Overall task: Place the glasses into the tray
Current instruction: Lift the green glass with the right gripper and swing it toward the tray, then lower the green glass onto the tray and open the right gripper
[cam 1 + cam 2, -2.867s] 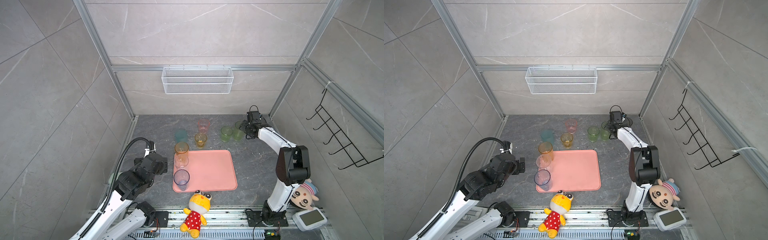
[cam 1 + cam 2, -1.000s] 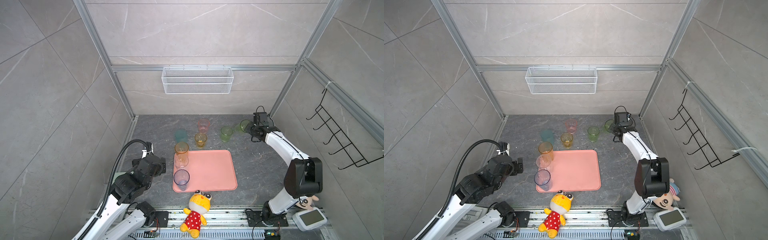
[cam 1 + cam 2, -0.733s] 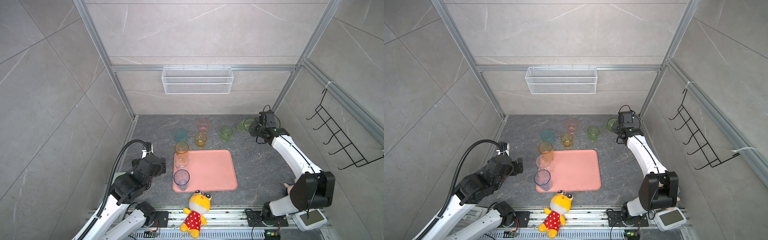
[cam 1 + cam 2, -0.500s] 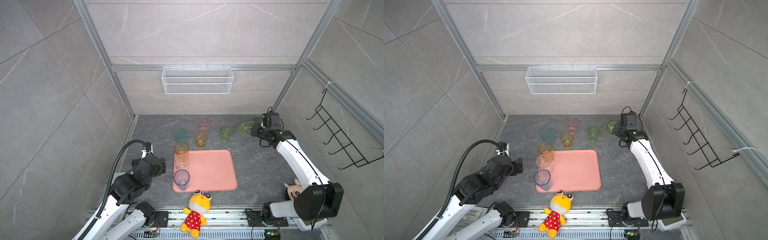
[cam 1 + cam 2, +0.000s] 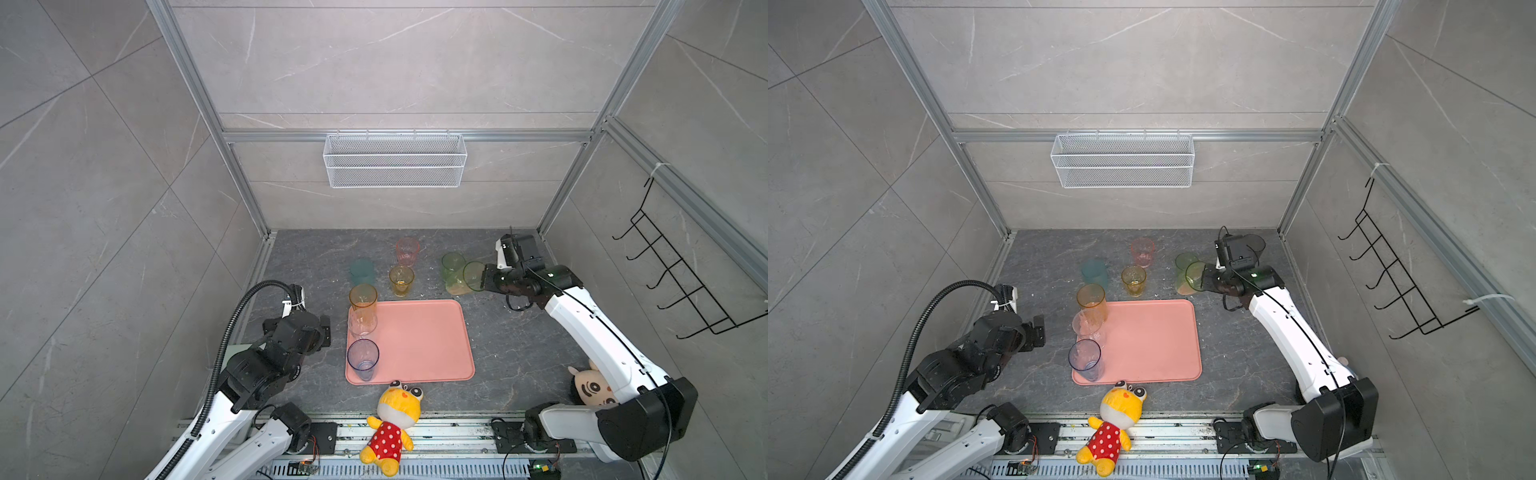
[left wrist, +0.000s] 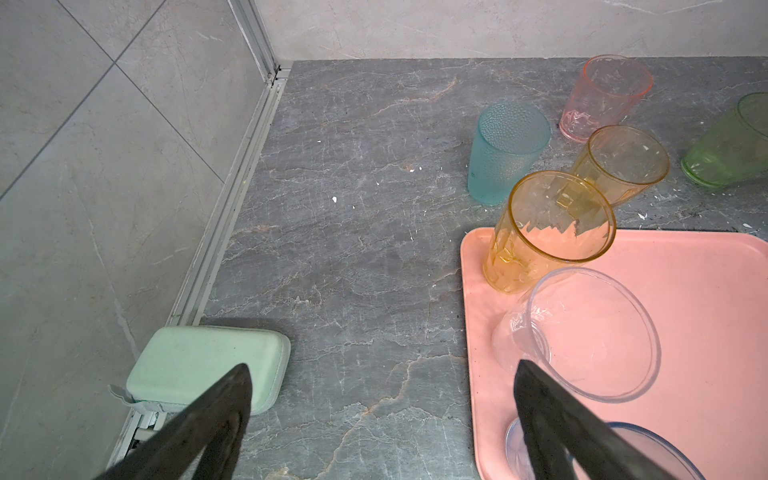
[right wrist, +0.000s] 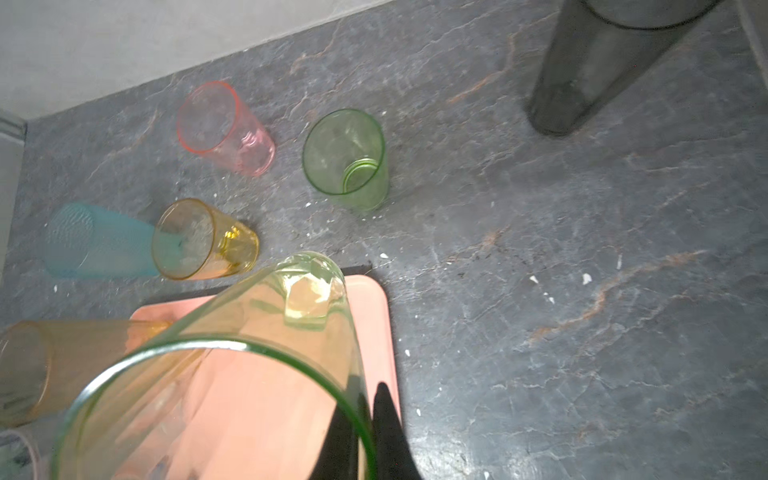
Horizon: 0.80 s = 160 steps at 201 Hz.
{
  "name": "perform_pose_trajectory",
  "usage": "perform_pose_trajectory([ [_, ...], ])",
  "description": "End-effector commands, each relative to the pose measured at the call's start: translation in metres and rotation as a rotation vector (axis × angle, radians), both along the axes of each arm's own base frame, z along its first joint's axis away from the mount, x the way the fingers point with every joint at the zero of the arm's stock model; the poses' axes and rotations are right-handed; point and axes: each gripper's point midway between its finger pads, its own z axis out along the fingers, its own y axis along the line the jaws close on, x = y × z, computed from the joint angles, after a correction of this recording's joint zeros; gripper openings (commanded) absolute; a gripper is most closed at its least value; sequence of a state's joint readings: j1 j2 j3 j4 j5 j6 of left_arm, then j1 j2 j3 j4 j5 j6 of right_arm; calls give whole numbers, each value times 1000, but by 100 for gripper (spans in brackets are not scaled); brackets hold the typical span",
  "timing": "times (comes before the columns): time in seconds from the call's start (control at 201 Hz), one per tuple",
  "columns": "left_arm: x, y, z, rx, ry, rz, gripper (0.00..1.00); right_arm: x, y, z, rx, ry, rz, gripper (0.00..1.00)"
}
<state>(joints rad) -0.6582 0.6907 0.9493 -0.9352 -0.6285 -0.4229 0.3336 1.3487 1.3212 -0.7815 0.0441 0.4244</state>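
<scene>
My right pincer [image 5: 482,279] was clamped on the rim of the tall translucent green tumbler [image 5: 459,283]. That tumbler hung tilted at centre right in both top views, just above the upper right corner of the flat salmon-pink rectangular plastic tray [image 5: 415,340]. My left pincer [image 5: 322,332] stood wide open and empty, left of the tray. A tall amber tumbler [image 5: 363,303], a clear tumbler [image 5: 360,326] and a blue-tinted tumbler [image 5: 363,359] stood along the tray's left edge.
</scene>
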Motion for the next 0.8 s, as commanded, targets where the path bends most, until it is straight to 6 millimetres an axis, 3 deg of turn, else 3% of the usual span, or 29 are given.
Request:
perform_pose_trajectory([
  [0.0, 1, 5, 4, -5, -31, 35, 98, -2, 22, 6, -18, 13, 61, 0],
  [0.269, 1, 6, 4, -7, -34, 39, 98, -5, 72, -16, -107, 70, 160, 0],
  [0.588, 2, 6, 3, 1, -30, 39, 98, -5, 112, -41, -156, 125, 219, 0],
  [0.792, 3, 5, 3, 9, -26, 38, 98, -2, 126, -54, -197, 161, 217, 0],
])
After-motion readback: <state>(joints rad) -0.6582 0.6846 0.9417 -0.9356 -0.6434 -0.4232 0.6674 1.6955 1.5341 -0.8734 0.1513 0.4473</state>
